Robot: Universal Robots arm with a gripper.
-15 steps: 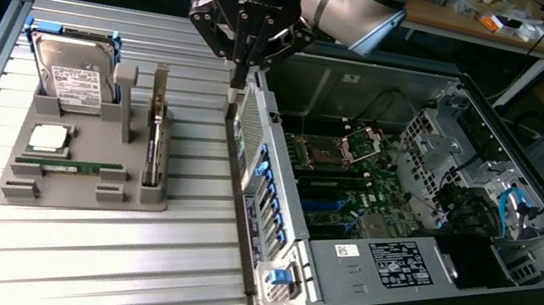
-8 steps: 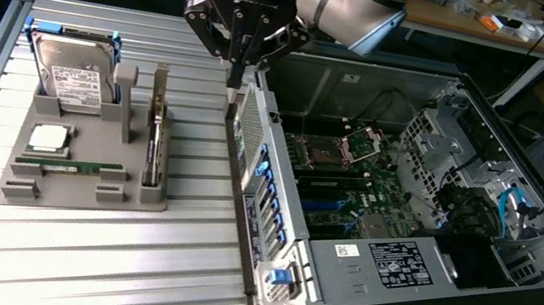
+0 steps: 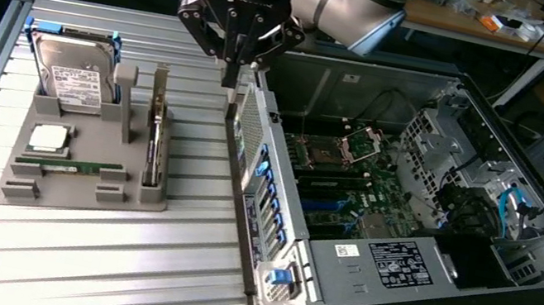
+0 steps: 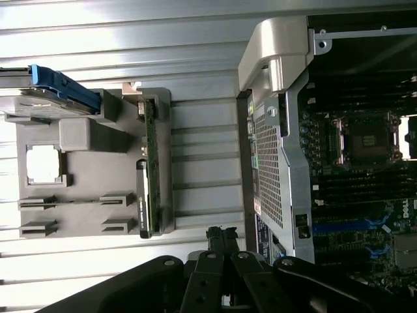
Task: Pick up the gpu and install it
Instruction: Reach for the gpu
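Pincer: the gripper (image 3: 228, 83) has its two fingers pressed together with nothing between them. It hangs above the slatted table (image 3: 61, 266), between the grey tray (image 3: 65, 185) and the near wall of the computer case (image 3: 261, 226).
Task's thing: the gpu (image 3: 155, 134) stands on its long edge in a slot along the tray's case-side margin, untouched and apart from the gripper.
Why on edge: judged from the slot, the card is held upright so that closed-down fingers can pinch its top edge.
Why the case lies open: its side faces up, leaving the motherboard (image 3: 356, 184) reachable from above.
Other parts in the tray: the hard drive (image 3: 78, 78) is propped in a cradle, while the memory stick (image 3: 79, 166) stands on its edge and the processor chip (image 3: 49, 135) lies flat.
Count: one gpu, one hard drive, one memory stick, one processor chip, one tray, one case, one arm.
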